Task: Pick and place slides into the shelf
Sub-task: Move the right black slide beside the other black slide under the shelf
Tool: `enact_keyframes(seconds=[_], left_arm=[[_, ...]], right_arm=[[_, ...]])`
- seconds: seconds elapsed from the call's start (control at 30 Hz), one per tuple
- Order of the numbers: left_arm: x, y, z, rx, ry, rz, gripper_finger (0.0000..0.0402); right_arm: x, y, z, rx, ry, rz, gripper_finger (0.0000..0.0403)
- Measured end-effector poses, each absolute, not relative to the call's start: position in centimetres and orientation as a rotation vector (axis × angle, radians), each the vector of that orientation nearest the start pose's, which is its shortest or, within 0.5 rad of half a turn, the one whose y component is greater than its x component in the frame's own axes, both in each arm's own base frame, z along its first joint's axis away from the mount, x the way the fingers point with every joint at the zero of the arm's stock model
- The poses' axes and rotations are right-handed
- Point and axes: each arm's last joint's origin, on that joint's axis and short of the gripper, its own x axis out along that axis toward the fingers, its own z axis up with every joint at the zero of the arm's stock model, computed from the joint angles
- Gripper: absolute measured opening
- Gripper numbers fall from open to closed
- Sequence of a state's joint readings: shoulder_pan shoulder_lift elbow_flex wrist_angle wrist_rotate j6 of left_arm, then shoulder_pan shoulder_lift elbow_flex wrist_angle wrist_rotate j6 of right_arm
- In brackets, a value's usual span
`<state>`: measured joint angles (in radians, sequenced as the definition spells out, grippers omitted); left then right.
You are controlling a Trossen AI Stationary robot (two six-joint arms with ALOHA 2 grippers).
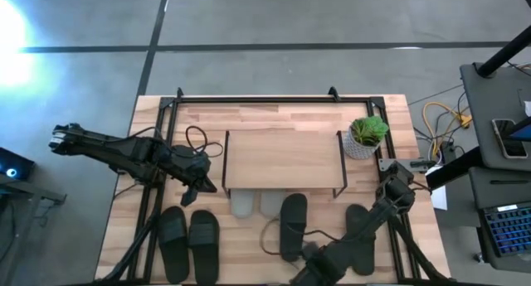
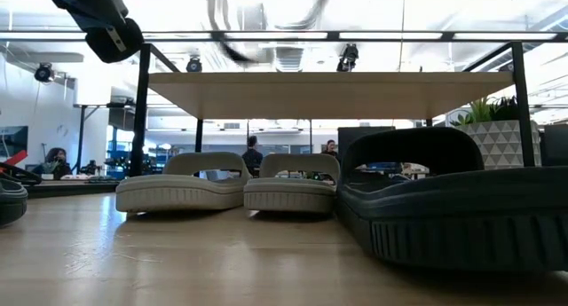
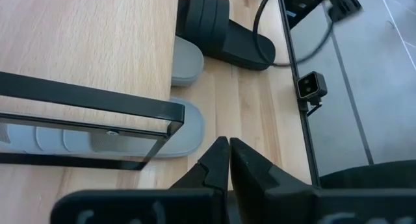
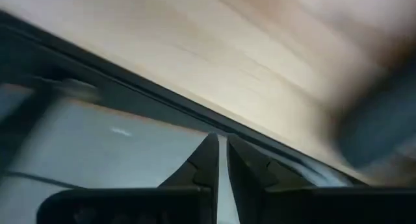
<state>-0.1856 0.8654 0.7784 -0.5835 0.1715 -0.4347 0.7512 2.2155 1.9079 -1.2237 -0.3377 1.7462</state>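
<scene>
Black slide [image 2: 453, 195] looms; grey pair [image 2: 231, 186] seemingly half-hidden under shelf [image 1: 284, 160].

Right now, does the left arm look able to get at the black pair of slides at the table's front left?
Probably yes. The left pincer is shut, empty, beside the shelf's left end; the black pair lies in the open just in front, nothing between.

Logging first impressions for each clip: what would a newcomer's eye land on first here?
Most striking is the small shelf mid-table, with the light grey pair of slides tucked under its front edge. A black slide fills the low view's foreground, just in front of the shelf, while a black pair waits at the near left. The shut left gripper hangs by the shelf's left front corner; a potted plant stands at its right end.
</scene>
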Motion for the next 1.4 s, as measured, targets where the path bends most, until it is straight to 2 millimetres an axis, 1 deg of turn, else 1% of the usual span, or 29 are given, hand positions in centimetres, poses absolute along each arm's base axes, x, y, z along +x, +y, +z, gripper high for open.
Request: enact_keyframes(seconds=[0.1,0.17,0.2,0.23,0.33,0.43,0.57,0.67,0.73,0.87,0.97,1.07,1.2,1.27,1.4], left_arm=[[17.0,-3.7,28.3,-0.409,0.738,-0.192,0.0],[17.0,-3.7,28.3,-0.409,0.738,-0.192,0.0],[17.0,-3.7,28.3,-0.409,0.738,-0.192,0.0],[17.0,-3.7,28.3,-0.409,0.738,-0.192,0.0],[17.0,-3.7,28.3,-0.407,0.738,-0.193,0.0],[17.0,-3.7,28.3,-0.407,0.738,-0.193,0.0],[17.0,-3.7,28.3,-0.41,0.738,-0.191,0.0],[17.0,-3.7,28.3,-0.413,0.739,-0.19,0.0],[17.0,-3.7,28.3,-0.422,0.74,-0.186,0.0],[17.0,-3.7,28.3,-0.438,0.741,-0.176,0.0],[17.0,-3.7,28.3,-0.437,0.741,-0.176,0.0],[17.0,-3.7,28.3,-0.436,0.74,-0.172,0.0],[17.1,-3.6,28.2,-0.424,0.735,-0.135,0.0],[17.3,-3.6,28.1,-0.422,0.742,-0.125,0.0],[17.9,-3.7,27.5,-0.418,0.774,-0.116,0.0]], right_arm=[[28.9,29.5,20.7,0.771,1.906,-0.815,0.0023],[27.5,29.2,21.1,0.68,1.953,-0.924,0.0023],[27.1,29.3,21.3,0.668,1.953,-0.93,0.0023],[26.7,29.5,21.4,0.667,1.931,-0.914,0.0023],[25.5,30.2,21.6,0.639,1.802,-0.992,0.0031],[24.4,31.0,21.4,0.592,1.729,-0.992,0.0054],[22.8,31.7,20.7,0.504,1.713,-0.975,0.0101],[21.0,32.5,20.0,0.422,1.719,-0.956,0.0134],[19.6,32.9,19.3,0.389,1.708,-0.988,0.015],[17.3,33.3,18.1,0.364,1.65,-1.098,0.016],[16.0,33.4,17.4,0.314,1.576,-1.102,0.0157],[15.5,33.1,17.0,0.238,1.5,-1.059,0.0152],[15.0,31.8,16.8,0.191,1.476,-1.066,0.0151],[14.9,31.2,17.3,0.178,1.449,-1.049,0.0151],[14.4,29.2,19.5,0.19,1.421,-0.99,0.0151]])
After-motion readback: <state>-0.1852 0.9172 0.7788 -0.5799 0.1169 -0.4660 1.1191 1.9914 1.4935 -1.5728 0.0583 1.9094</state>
